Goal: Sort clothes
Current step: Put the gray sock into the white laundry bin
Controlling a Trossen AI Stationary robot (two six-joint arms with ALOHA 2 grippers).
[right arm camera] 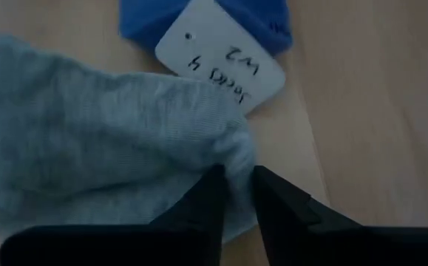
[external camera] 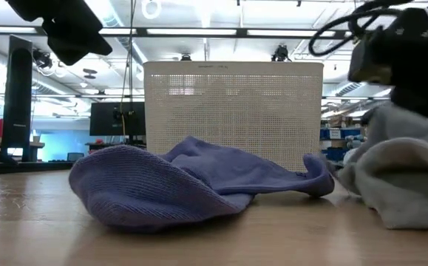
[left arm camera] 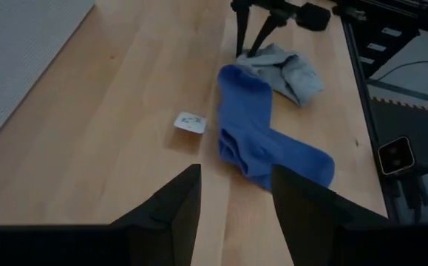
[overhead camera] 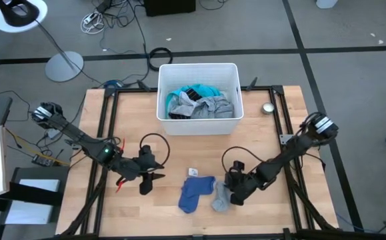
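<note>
A blue sock (overhead camera: pixel 196 193) lies flat on the table near its front edge, and it also shows in the left wrist view (left arm camera: pixel 262 140) and the low view (external camera: pixel 162 185). A grey sock (overhead camera: pixel 221 197) lies just to its right, touching it. My right gripper (overhead camera: pixel 235 191) is closing on the grey sock (right arm camera: pixel 88 148). My left gripper (overhead camera: pixel 147 180) is open and empty above the table, left of the blue sock, with its fingers (left arm camera: pixel 177 207) pointing toward it. The white bin (overhead camera: pixel 198 117) at the far side holds grey, turquoise and black garments (overhead camera: pixel 199 101). My right gripper has a bunched fold of the grey sock (right arm camera: pixel 232 159) between its two fingers, at the sock's end nearest the bin. The fingers come slanting down from the table's right side. Most of the sock (external camera: pixel 406 185) rests on the table.
A small white paper tag (overhead camera: pixel 193 172) lies on the table beside the blue sock's far end (right arm camera: pixel 221 52). A small round metal thing (overhead camera: pixel 267 108) sits right of the bin. Bare wood lies between the bin and the socks.
</note>
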